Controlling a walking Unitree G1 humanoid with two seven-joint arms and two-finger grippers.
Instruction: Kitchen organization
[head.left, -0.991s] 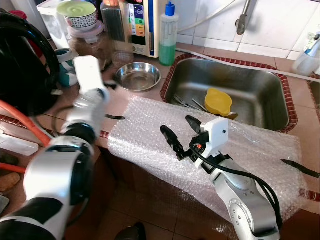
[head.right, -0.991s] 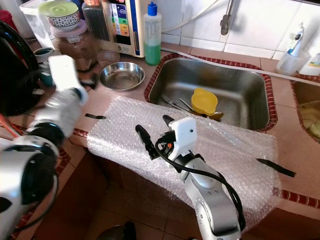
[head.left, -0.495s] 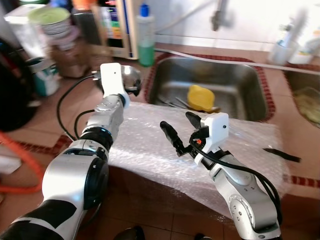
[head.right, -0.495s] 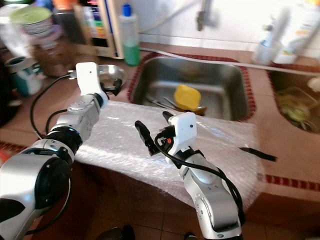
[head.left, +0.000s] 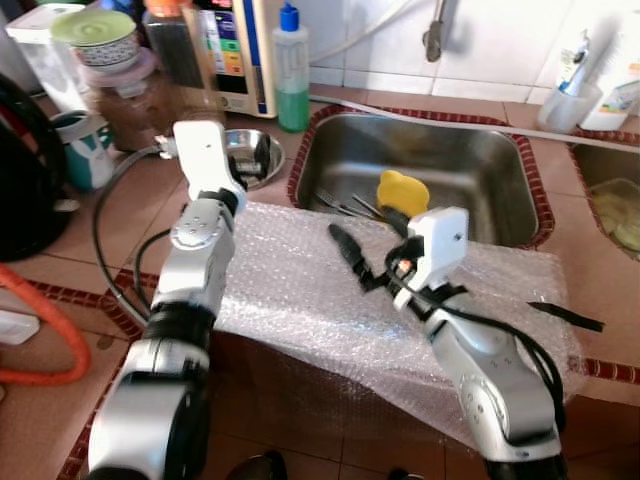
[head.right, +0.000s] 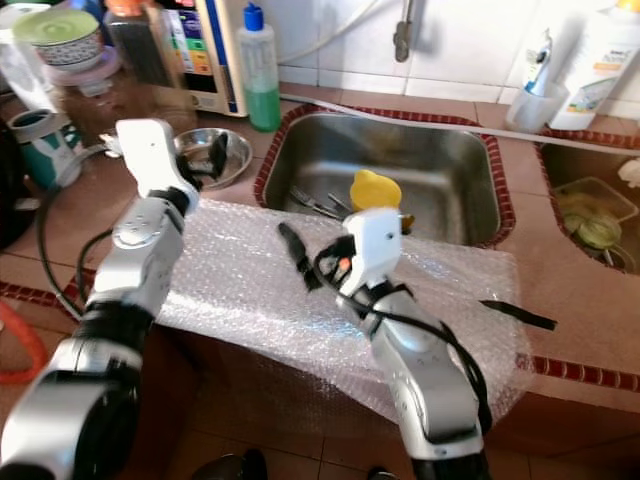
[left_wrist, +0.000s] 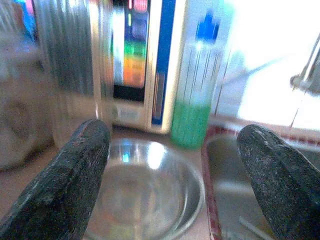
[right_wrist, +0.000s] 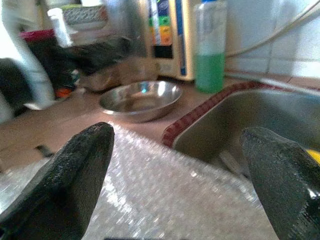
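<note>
The shallow round stainless-steel bowl (head.left: 250, 156) sits on the tiled tabletop (head.left: 120, 215) beside the sink (head.left: 470, 175). The left gripper (left_wrist: 170, 170) is held just before it, fingers spread wide and empty; the right gripper (right_wrist: 175, 170) is likewise open. The slick rim could be knocked sideways and slide away.

The bowl (head.left: 250, 155) is shiny polished metal that mirrors the light, and the sink (head.left: 440, 170) is duller brushed steel with a red patterned rim. A sheet of clear bubble wrap (head.left: 300, 290) lies crinkly and glistening over the matt terracotta tiles of the counter (head.left: 60, 270). The bottle (head.left: 292, 70) is translucent plastic with green liquid inside. The left gripper (left_wrist: 170, 185) has black fingers (left_wrist: 65, 185) with a rough, grainy matt skin
</note>
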